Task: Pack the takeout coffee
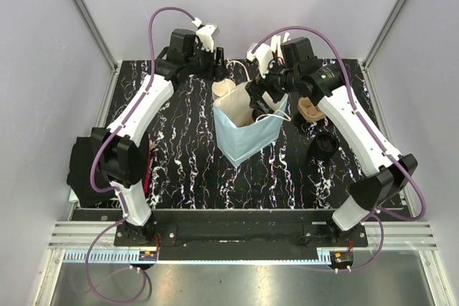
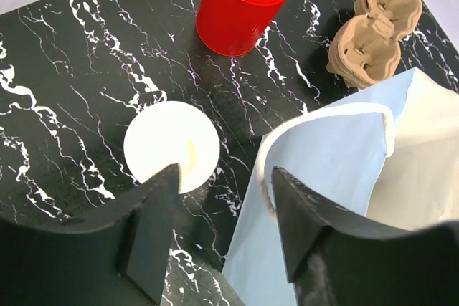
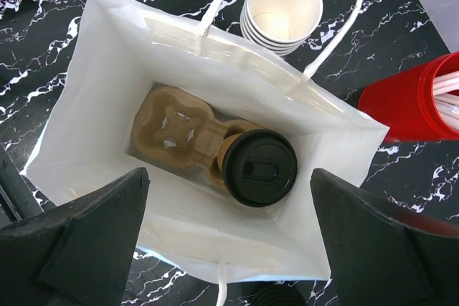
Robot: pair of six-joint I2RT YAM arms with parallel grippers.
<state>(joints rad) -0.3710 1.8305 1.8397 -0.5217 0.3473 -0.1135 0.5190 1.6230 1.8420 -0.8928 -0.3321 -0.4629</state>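
sitting below right end effector [image 3: 229, 195]: takeout coffee [image 3: 259, 168].

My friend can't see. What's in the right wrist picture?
A lidded takeout coffee sits in a cardboard carrier at the bottom of an open paper bag, seen from above. The right hand is open above it, holding nothing. Beyond the bag are stacked paper cups and a red cup.

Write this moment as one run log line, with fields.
coffee cup: lidded, in carrier inside bag | right gripper: open, over bag | left gripper: open, beside bag
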